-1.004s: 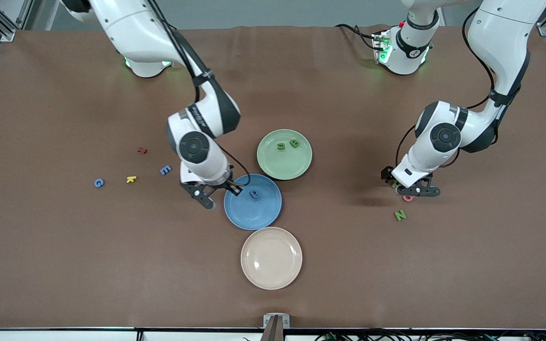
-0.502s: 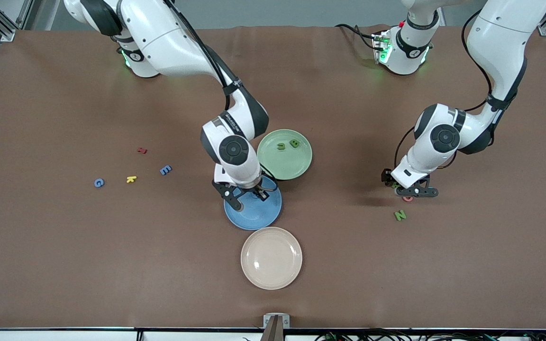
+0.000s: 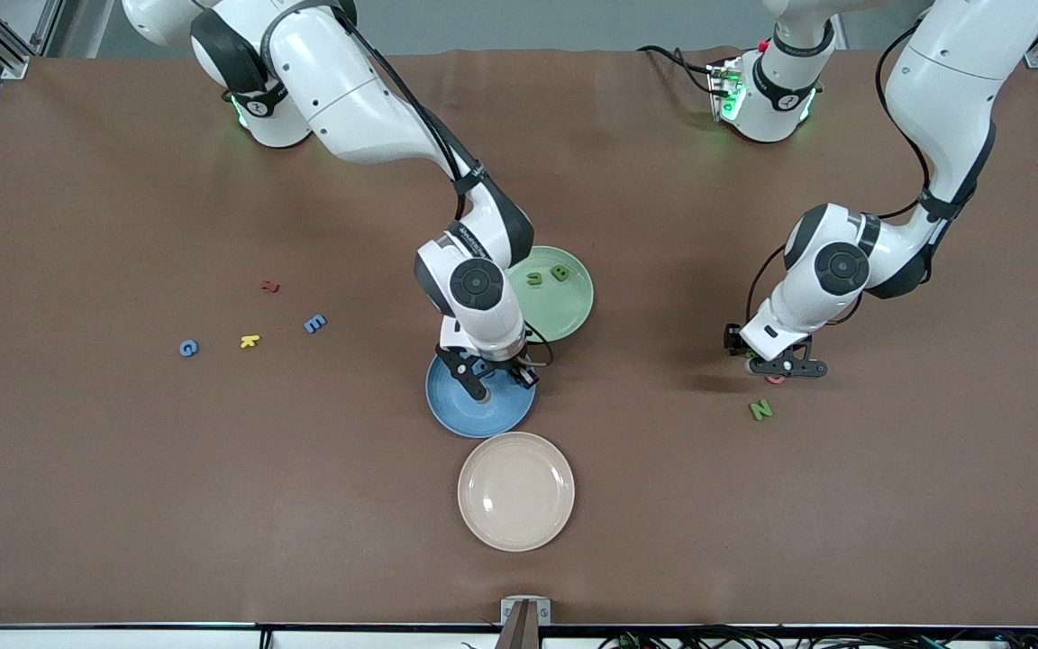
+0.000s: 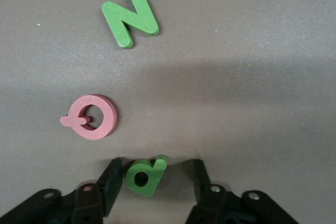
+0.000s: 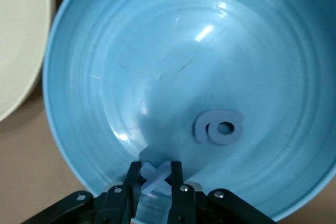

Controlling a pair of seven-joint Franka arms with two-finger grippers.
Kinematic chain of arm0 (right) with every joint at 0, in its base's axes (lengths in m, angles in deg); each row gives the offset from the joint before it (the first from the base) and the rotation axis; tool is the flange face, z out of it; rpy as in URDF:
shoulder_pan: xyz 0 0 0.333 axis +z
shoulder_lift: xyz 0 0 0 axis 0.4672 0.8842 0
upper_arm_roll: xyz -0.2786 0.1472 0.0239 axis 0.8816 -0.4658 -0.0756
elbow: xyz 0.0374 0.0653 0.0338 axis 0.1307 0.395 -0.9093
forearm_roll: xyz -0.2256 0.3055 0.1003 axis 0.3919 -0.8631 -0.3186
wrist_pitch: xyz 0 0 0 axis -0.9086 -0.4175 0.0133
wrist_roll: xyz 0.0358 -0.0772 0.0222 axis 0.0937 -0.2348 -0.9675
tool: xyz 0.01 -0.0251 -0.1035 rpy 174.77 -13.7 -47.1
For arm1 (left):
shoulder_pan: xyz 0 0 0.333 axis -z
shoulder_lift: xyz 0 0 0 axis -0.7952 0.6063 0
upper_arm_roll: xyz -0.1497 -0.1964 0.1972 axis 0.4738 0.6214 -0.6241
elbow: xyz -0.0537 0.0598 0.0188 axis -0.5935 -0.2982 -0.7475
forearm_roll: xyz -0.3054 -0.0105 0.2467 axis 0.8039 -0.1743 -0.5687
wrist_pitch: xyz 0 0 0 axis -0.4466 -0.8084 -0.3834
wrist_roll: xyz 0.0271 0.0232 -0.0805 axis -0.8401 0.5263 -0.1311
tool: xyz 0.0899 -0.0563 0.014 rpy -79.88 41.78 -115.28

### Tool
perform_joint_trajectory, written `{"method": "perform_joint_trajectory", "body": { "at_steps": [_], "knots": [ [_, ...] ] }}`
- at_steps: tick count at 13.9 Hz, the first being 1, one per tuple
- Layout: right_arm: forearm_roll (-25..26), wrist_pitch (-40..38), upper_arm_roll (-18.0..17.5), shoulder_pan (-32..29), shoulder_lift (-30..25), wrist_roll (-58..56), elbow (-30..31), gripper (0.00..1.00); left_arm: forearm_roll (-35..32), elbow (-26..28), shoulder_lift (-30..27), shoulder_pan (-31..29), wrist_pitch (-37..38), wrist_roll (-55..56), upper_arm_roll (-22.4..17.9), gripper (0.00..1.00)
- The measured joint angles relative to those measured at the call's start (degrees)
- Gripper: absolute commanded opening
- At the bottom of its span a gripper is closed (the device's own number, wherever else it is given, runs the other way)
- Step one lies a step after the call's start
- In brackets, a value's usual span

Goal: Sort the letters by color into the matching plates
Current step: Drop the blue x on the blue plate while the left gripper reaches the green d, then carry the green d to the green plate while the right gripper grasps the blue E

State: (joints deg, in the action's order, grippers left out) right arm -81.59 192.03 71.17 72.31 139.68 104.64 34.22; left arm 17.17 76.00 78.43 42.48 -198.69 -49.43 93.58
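blue x [image 5: 156, 178] | in right hand [image 5: 156, 182] | over blue plate [image 5: 94, 56]

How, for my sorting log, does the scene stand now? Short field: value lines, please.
right gripper: shut on pale blue foam letter x, over the medium blue round plate
blue plate holds: blue looped letter
left gripper: open, fingers either side of the green looped foam letter on the table
pale green round plate holds: green u, green B
blue loose on table: G, E, toward the right arm's end
green loose on table: N, beside a pink letter
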Motion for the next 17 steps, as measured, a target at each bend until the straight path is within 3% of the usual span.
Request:
{"method": "perform_joint_trajectory", "body": {
  "at_steps": [1,2,3,10,17],
  "knots": [
    [0.0,0.0,0.1,0.0,0.3,0.0,-0.4,0.18,0.0,0.0,0.0,0.0,0.0,0.0,0.0,0.6],
    [0.0,0.0,0.1,0.0,0.4,0.0,-0.5,0.42,0.0,0.0,0.0,0.0,0.0,0.0,0.0,0.58],
    [0.0,0.0,0.1,0.0,0.5,0.0,-0.6,0.99,0.0,0.0,0.0,0.0,0.0,0.0,0.0,0.54],
    [0.0,-0.3,0.6,0.0,0.5,0.0,-0.7,1.0,0.0,-0.3,0.0,-0.1,-0.2,0.0,0.1,0.24],
    [0.1,-7.5,1.5,-0.2,0.0,-4.5,-3.1,1.0,0.0,-1.0,0.0,-0.1,-0.2,0.2,0.1,0.22]
  ]
}}
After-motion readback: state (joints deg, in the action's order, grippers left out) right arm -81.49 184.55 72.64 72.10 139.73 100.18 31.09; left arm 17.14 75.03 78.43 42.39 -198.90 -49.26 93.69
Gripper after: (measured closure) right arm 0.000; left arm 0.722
